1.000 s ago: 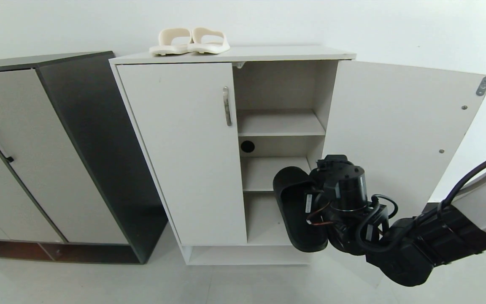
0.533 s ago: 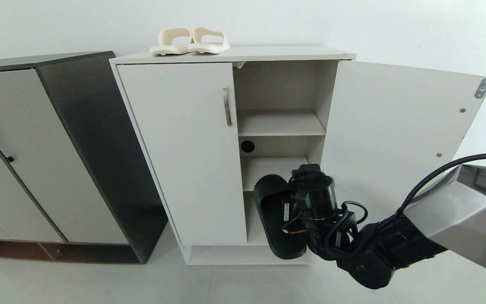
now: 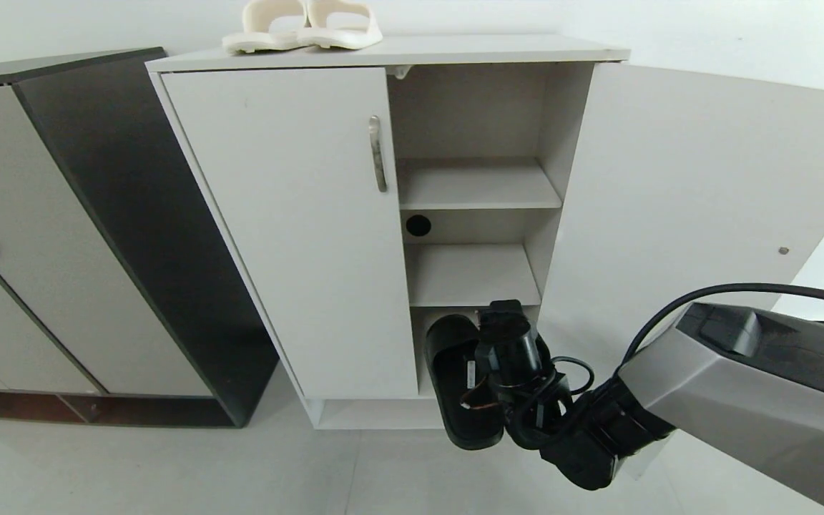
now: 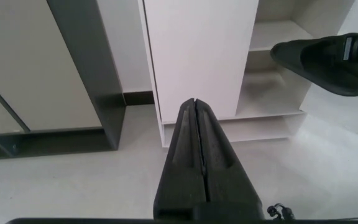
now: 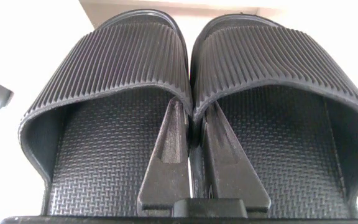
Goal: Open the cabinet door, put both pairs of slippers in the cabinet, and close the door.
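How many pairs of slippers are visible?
2. The cream pair lies on the cabinet top; the black pair is clamped in the right gripper at the bottom compartment.

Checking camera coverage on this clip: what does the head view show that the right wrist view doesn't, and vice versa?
Head view: the white cabinet, right door open, left door closed, cream slippers on top. Right wrist view: the fingers clamping the two slippers' adjoining inner edges. Both: the right gripper holding the pair of black ribbed rubber slippers.
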Controlling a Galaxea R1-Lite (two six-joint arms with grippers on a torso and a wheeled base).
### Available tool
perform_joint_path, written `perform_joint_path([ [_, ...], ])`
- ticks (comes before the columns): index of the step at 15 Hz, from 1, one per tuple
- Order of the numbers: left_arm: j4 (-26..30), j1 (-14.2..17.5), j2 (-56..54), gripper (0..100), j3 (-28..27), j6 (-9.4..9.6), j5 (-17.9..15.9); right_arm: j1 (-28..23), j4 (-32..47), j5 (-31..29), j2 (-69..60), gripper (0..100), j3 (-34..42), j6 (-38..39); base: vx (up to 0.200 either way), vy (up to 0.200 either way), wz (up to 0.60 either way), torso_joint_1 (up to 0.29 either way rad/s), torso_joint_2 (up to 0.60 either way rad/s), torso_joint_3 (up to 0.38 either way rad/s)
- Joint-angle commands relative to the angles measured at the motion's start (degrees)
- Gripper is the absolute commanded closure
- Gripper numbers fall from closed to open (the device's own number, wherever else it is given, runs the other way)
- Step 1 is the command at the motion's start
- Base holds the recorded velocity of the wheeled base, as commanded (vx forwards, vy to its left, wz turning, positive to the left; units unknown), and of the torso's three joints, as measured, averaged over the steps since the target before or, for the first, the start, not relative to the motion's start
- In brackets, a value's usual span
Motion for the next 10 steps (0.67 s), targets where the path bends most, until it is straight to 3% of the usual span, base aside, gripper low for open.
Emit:
perform_joint_path([
  [1,0.0,0.0,0.0,100,0.0,0.06,0.0,0.0,-0.6,-0.2,0.8,100,-0.8,0.0,0.0,0.0,0.0,0.012,0.0,-0.188],
  [5,0.0,0.0,0.0,100,0.0,0.15,0.0,1.0,-6.1,-5.7,-0.5,100,-0.5,-2.5,0.0,0.0,0.0,0.005,0.0,-0.184],
  [10,0.0,0.0,0.0,100,0.0,0.15,0.0,1.3,-16.2,-6.7,0.0,100,2.5,-8.8,0.0,0.0,0.0,0.0,0.0,-0.017],
])
